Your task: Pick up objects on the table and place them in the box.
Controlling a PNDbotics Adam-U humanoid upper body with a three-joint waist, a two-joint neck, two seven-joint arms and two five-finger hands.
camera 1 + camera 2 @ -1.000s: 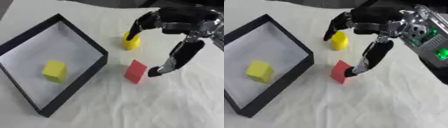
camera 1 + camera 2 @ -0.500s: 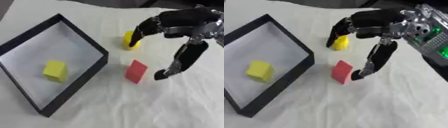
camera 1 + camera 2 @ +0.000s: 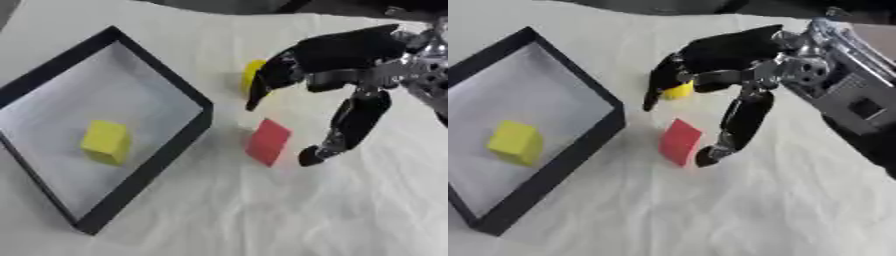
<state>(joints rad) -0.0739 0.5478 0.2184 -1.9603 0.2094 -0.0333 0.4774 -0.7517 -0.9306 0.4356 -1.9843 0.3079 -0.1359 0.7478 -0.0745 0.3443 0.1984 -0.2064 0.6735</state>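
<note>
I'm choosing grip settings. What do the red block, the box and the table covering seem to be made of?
Red block: matte with flat faces and no shine, perhaps foam or painted wood; the look leaves it open. Box: thin black walls and a pale flat floor, probably cardboard. Table covering: white with soft wrinkles, so likely cloth.

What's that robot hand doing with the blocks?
It is tidying blocks into the black box. One yellow cube already sits inside. The robot's right hand hangs over the red block, fingers on one side and thumb on the other, not gripping it. A small yellow cylinder waits on the white cloth behind the fingers.
</note>
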